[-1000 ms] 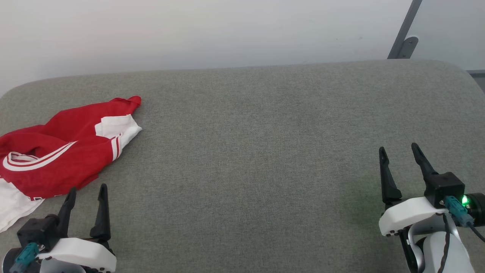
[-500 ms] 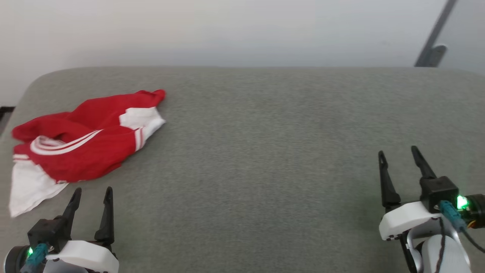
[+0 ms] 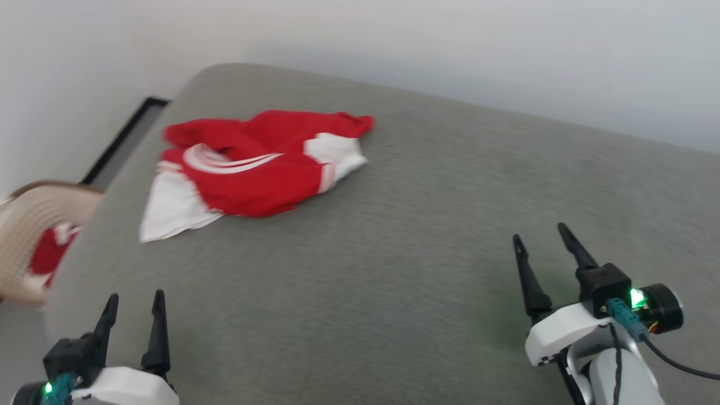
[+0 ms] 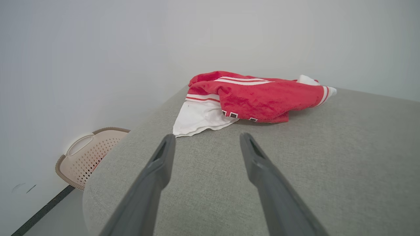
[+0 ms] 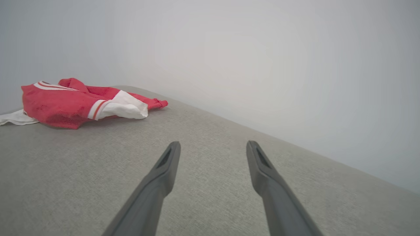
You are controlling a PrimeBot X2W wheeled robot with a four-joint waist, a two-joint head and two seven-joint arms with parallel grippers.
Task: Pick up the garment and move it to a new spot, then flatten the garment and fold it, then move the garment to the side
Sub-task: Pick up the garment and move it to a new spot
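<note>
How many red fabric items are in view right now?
2: the garment crumpled on the grey cushion, left end; red-and-white fabric inside the beige basket beside it, which may hide more.

Bench (image 3: 405, 242) upholstered in grey woven cloth, padded, with a rounded far-left corner and softly rolled edges. Lying directly on it, toward that far-left corner: the garment (image 3: 259, 169), a red shirt in a loose, crumpled heap, not spread flat. One white sleeve end with thin red stripes turned toward the middle of the bench. A second white part fanned out flat on the cloth at the near-left side of the heap, close to the bench's left edge. White-striped neckline trim curving across the top of the heap. Elsewhere, smooth and even grey cloth, faintly mottled, stretching wide to the right of the garment.
</note>
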